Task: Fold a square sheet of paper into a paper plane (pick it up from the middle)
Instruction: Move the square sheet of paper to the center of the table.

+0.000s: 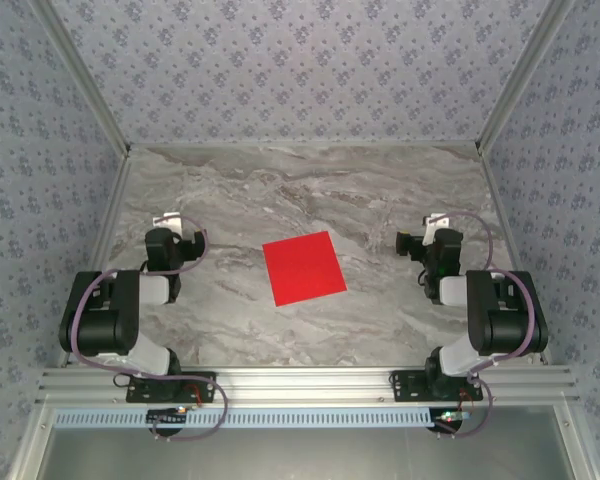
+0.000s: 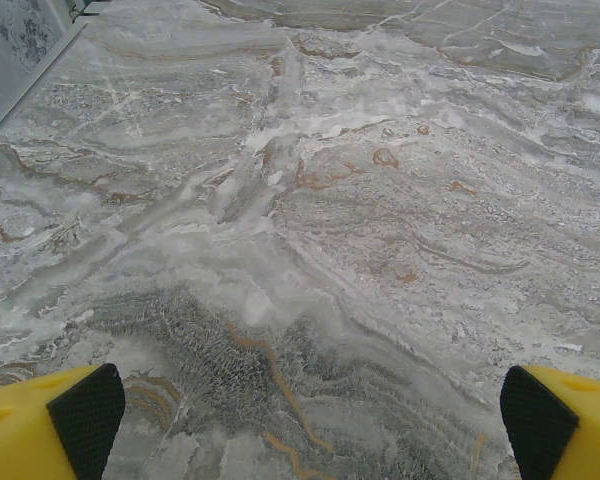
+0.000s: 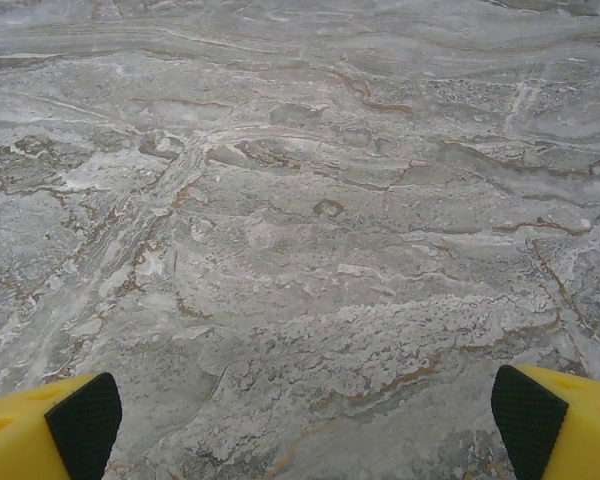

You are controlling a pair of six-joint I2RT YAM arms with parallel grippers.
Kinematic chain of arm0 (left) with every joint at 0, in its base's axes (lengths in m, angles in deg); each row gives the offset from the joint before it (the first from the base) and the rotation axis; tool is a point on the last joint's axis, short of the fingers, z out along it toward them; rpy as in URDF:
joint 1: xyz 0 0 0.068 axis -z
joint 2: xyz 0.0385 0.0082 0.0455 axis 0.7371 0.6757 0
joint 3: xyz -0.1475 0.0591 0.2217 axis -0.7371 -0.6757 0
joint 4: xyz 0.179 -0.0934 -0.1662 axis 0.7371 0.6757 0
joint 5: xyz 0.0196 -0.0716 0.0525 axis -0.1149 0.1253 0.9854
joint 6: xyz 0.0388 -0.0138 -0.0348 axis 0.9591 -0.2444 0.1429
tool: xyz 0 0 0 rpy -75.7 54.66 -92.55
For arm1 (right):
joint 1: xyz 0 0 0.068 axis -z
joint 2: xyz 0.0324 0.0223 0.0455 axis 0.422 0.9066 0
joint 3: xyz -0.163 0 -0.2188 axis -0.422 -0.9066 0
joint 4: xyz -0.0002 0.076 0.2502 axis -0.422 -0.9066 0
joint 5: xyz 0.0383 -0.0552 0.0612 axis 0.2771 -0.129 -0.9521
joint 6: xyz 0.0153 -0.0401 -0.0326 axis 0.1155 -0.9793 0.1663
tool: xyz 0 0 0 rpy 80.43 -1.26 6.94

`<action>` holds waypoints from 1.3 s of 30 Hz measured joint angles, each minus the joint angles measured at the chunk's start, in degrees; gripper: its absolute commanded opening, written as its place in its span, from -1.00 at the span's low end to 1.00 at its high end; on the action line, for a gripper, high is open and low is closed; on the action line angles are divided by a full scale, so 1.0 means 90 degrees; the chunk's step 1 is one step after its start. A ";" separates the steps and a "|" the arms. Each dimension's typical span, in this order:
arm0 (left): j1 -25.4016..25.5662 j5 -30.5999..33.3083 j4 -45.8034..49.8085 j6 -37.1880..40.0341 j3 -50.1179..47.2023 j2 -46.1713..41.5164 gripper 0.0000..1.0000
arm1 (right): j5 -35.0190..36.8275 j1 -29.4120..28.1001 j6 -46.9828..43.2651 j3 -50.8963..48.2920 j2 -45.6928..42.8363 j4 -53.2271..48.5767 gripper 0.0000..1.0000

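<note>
The square sheet of paper (image 1: 303, 267), bright red and flat, lies unfolded on the marble table (image 1: 310, 190) midway between the two arms, turned slightly off square. My left gripper (image 1: 170, 228) rests to the left of the sheet, well apart from it. In the left wrist view the left gripper (image 2: 310, 420) stands open, its yellow fingers (image 2: 40, 430) with black pads wide apart over bare marble. On the other side of the sheet sits my right gripper (image 1: 425, 238), also apart from it. The right wrist view has the right gripper (image 3: 310, 420) open over bare marble, nothing between its fingers (image 3: 555, 425).
Patterned walls (image 1: 300, 70) close the table at the back and both sides, with metal posts (image 1: 80, 75) at the corners. An aluminium rail (image 1: 300, 382) runs along the near edge, carrying both arm bases.
</note>
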 measured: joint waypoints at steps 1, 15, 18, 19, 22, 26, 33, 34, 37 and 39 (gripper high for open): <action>0.0000 0.0000 0.0000 0.0000 0.0000 0.0000 0.99 | 0.0000 0.0000 0.0000 0.0000 0.0000 0.0000 1.00; 0.0000 -0.0002 0.0000 0.0000 0.0000 0.0000 0.98 | -0.0027 0.0000 0.0000 0.0000 0.0000 0.0000 1.00; 0.0000 -0.0002 0.0000 0.0000 0.0000 0.0000 0.98 | -0.0049 0.0005 0.0000 0.0000 0.0000 0.0000 1.00; 0.0000 -0.0002 0.0000 0.0000 0.0000 0.0000 0.98 | -0.0051 0.0007 0.0000 0.0000 0.0000 0.0000 1.00; 0.0000 0.0000 -0.0024 0.0000 0.0000 0.0000 0.98 | -0.0029 0.0029 0.0005 -0.0002 -0.0061 -0.0017 1.00; 0.0000 0.0126 0.0182 -0.0046 -0.0066 -0.0415 0.98 | 0.0245 0.0041 0.0112 0.0005 -0.0765 -0.0493 1.00; 0.0000 0.0576 0.2929 -0.1239 0.0797 -0.2742 0.98 | 0.0724 -0.0194 0.1054 0.1642 -0.2198 -0.3614 1.00; 0.0000 0.0573 0.3439 -0.1511 0.1086 -0.2987 0.98 | 0.0685 -0.0296 0.1273 0.2013 -0.2212 -0.4080 1.00; 0.0002 0.0510 0.4707 -0.2106 0.1773 -0.3480 0.98 | 0.0423 -0.0763 0.1858 0.2829 -0.2103 -0.5175 1.00; 0.0002 0.0393 0.5491 -0.2380 0.2135 -0.3636 0.98 | 0.0211 -0.1311 0.2251 0.3162 -0.1897 -0.5734 1.00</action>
